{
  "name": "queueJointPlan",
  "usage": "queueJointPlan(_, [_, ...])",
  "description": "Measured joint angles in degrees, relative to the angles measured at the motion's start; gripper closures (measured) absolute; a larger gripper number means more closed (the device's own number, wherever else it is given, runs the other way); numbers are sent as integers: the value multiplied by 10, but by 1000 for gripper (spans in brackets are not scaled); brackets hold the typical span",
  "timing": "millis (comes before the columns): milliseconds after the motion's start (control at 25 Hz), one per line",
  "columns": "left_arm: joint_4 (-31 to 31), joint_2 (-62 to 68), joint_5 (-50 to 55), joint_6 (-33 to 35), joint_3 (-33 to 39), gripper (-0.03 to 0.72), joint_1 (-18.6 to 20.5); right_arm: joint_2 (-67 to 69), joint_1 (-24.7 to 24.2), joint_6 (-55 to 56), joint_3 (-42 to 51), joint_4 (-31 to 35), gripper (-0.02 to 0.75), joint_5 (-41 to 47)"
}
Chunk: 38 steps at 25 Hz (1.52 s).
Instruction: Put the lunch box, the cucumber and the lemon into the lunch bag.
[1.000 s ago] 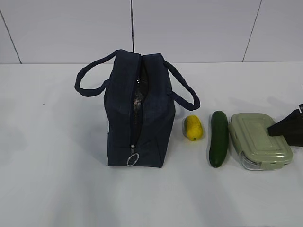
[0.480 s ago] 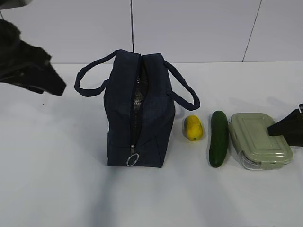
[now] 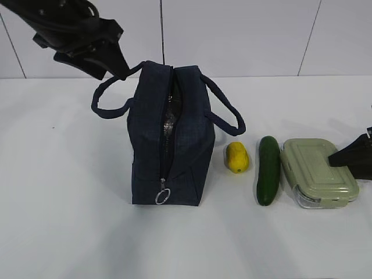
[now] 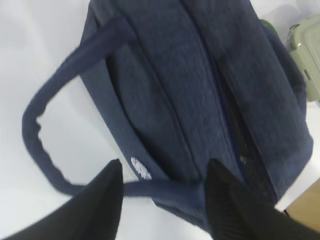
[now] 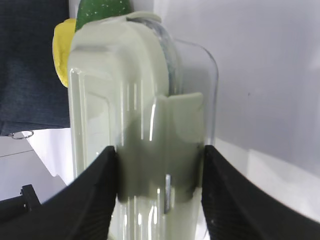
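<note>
The navy lunch bag (image 3: pixel 186 139) stands upright mid-table, its top zipper parted over silver lining. My left gripper (image 3: pixel 113 72) hangs open above the bag's left handle (image 3: pixel 107 107). In the left wrist view its fingers straddle that strap (image 4: pixel 165 187) without gripping it, near the white logo (image 4: pixel 141 168). To the right of the bag lie the yellow lemon (image 3: pixel 237 157), the dark green cucumber (image 3: pixel 268 168) and the sage-lidded lunch box (image 3: pixel 314 168) in a row. My right gripper (image 3: pixel 344 158) is shut on the lunch box's right end, its fingers pressed against the lid clasp (image 5: pixel 160 150).
A metal ring pull (image 3: pixel 163 196) hangs at the bag's near end. The bag's right handle (image 3: pixel 229 113) arches toward the lemon. A tiled white wall (image 3: pixel 244 35) stands behind the white table (image 3: pixel 70 221). The lunch box rests on the table.
My left arm has come in from the left edge and swung up and right to above the bag's left handle, its jaws widening. The right gripper and all objects stayed still.
</note>
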Motion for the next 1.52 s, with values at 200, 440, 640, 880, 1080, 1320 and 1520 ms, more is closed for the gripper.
queueJointPlan(200, [-7,64,28,0,-73,305,0,0,0,0,0,0,360,0])
queueJointPlan(440, [-20,115,46,0,-106,305,0,0,0,0,0,0,360,1])
queueJointPlan(640, [-63,130,42,12,-109,305,0,0,0,0,0,0,360,1])
queueJointPlan(880, [-71,146,40,15,-109,372,0,0,0,0,0,0,360,1])
queueJointPlan(1080, [-49,146,43,15,-109,664,0,0,0,0,0,0,360,1])
queueJointPlan(1320, [-19,141,76,13,-121,696,15,0,0,0,0,2,360,1])
queueJointPlan(1520, [-6,122,110,11,-151,697,49,0,0,0,0,3,360,1])
